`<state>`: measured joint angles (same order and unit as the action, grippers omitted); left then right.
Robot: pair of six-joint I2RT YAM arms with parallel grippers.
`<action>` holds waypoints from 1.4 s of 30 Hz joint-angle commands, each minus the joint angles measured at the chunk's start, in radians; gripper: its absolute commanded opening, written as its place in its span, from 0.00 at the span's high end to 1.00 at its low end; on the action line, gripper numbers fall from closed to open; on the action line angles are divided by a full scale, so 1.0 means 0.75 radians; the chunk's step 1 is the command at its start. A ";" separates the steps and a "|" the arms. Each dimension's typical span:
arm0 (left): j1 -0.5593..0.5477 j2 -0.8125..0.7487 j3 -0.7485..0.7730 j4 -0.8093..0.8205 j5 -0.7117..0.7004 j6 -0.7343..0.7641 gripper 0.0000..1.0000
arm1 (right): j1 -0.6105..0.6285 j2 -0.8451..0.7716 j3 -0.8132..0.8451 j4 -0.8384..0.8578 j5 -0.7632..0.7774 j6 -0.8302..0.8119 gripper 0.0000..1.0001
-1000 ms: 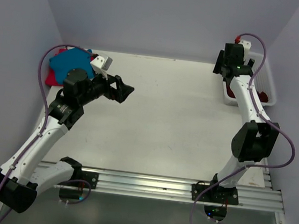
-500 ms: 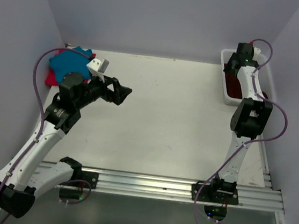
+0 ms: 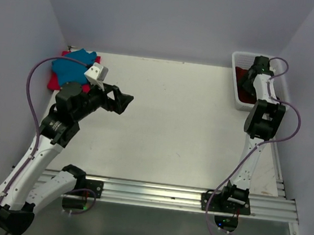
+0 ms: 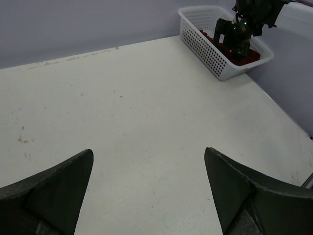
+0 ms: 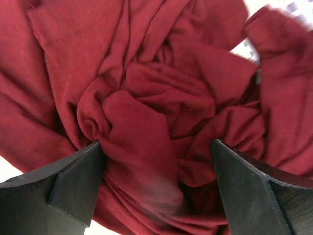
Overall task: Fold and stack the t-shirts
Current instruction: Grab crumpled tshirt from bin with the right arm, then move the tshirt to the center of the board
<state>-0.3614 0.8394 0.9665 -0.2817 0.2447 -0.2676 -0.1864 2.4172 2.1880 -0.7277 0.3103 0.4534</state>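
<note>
The dark maroon t-shirt (image 5: 161, 98) lies crumpled in the white mesh basket (image 3: 238, 61) at the back right. My right gripper (image 5: 156, 169) is open, down in the basket, its jaws standing either side of a bunched fold of the maroon cloth. In the top view the right gripper (image 3: 257, 69) is over the basket. The teal blue t-shirt (image 3: 72, 65) lies on the bright red-pink t-shirt (image 3: 53, 82) at the back left corner. My left gripper (image 3: 123, 101) is open and empty above the table's left middle, near that pile.
The basket (image 4: 210, 46) also shows in the left wrist view at the far right, with the right arm (image 4: 239, 29) reaching into it. The white table (image 3: 173, 125) lies between the pile and the basket. Purple walls stand on three sides.
My right arm has swung back and lowered its gripper into the basket onto the maroon shirt. My left gripper has drawn slightly back toward the left.
</note>
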 commanded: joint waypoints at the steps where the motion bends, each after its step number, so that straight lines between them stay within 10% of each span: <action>1: -0.003 -0.035 -0.006 -0.031 -0.040 0.030 0.00 | 0.015 0.021 0.014 -0.073 -0.050 0.038 0.11; 3: -0.003 -0.041 -0.008 -0.038 -0.040 0.025 0.00 | 0.013 0.021 -0.017 -0.065 -0.078 0.030 0.31; 4: -0.003 -0.043 -0.010 -0.036 -0.040 0.023 0.00 | 0.011 0.017 -0.027 -0.055 -0.107 0.023 0.86; 5: -0.003 -0.045 -0.010 -0.038 -0.038 0.021 0.00 | 0.011 0.005 -0.035 -0.054 -0.111 0.025 1.00; 18: -0.003 -0.009 -0.053 0.042 0.034 -0.015 0.00 | 0.013 -0.721 -0.812 0.836 -0.383 -0.042 1.00; 29: -0.003 -0.015 -0.092 0.071 0.044 -0.020 0.00 | 0.015 -1.155 -1.103 1.150 -0.579 -0.040 1.00; 42: -0.003 -0.031 -0.121 0.087 0.066 -0.034 0.00 | 0.087 -1.392 -1.222 1.404 -1.497 0.234 1.00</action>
<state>-0.3614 0.8310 0.8822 -0.2638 0.2768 -0.2775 -0.1547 1.4265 1.2774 0.1734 -0.5632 0.5442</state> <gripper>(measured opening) 0.997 0.111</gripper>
